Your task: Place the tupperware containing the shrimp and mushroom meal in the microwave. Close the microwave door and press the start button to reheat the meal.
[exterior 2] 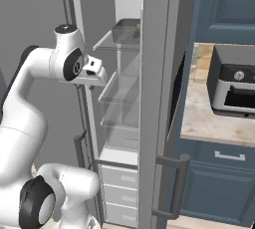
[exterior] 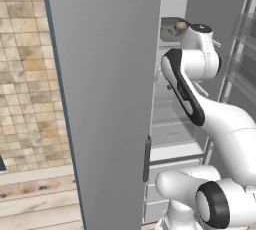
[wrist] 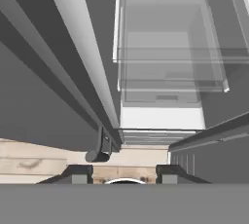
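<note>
– claw (wrist: 124,172) first, hand view: the two small dark finger tips stand apart at the bottom with nothing between them, so it is open and empty. past them lies the pale wooden floor (wrist: 44,157).
– what is it looking at?
– down the inside of a tall grey fridge (wrist: 160,118): clear glass shelves (wrist: 170,55) stacked one beyond another, white drawers at the bottom, and a grey fridge door (wrist: 73,62) running diagonally on the left with a dark bar handle near its foot.
– left base view?
– that wide grey door (exterior: 107,99) covers the middle. beige stone tiles (exterior: 25,74) sit to its left. the white arm (exterior: 200,99) reaches up into the fridge opening on the right. on the top shelf, just above and behind the wrist, sits the shallow see-through greyish tupperware (exterior: 171,29) with a small tan morsel (exterior: 181,25) of the shrimp and mushroom meal in it. i cannot make out the claw's tips from there.
– right base view?
– the arm (exterior 2: 55,66) bends in from the left, the hand just at the fridge's edge beside the upper shelves. the tupperware (exterior 2: 127,30) rests on the top glass shelf, above and to the right of the hand, apart from it. right of the fridge are blue cabinets (exterior 2: 226,4) and a speckled beige worktop (exterior 2: 204,123) carrying a small grey countertop oven with knobs (exterior 2: 233,81).
</note>
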{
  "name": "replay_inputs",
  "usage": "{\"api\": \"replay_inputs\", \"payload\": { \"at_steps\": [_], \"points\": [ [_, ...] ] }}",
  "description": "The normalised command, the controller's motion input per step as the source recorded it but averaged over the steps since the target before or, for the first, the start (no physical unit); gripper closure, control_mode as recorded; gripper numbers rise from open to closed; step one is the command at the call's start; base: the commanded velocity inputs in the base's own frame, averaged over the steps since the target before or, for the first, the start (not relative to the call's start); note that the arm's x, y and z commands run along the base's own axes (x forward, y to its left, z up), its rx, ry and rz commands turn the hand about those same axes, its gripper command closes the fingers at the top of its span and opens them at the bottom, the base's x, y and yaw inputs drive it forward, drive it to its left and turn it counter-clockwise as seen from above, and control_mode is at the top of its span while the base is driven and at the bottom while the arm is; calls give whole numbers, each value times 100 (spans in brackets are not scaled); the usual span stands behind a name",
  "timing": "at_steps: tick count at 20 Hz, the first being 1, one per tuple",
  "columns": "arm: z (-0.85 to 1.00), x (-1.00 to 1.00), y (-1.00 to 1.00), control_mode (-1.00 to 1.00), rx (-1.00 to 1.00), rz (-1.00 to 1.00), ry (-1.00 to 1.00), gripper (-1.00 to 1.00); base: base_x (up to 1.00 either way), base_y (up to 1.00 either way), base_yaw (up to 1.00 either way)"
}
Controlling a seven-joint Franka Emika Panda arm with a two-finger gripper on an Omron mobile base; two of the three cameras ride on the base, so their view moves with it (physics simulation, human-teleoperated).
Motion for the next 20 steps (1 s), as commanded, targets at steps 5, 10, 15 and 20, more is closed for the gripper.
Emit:
{"api": "replay_inputs", "payload": {
  "at_steps": [5, 10, 15, 20],
  "points": [
    [0, -7, 0, -100, 0, 0, -6, -100, 0, 0, 0],
    [2, -18, 0, -100, 0, -1, -29, -100, 0, 0, 0],
    [12, -19, -1, -100, 0, -2, -35, -100, 0, 0, 0],
    [30, -6, -4, -100, 0, -5, -31, -100, 0, 0, 0]
  ]
}}
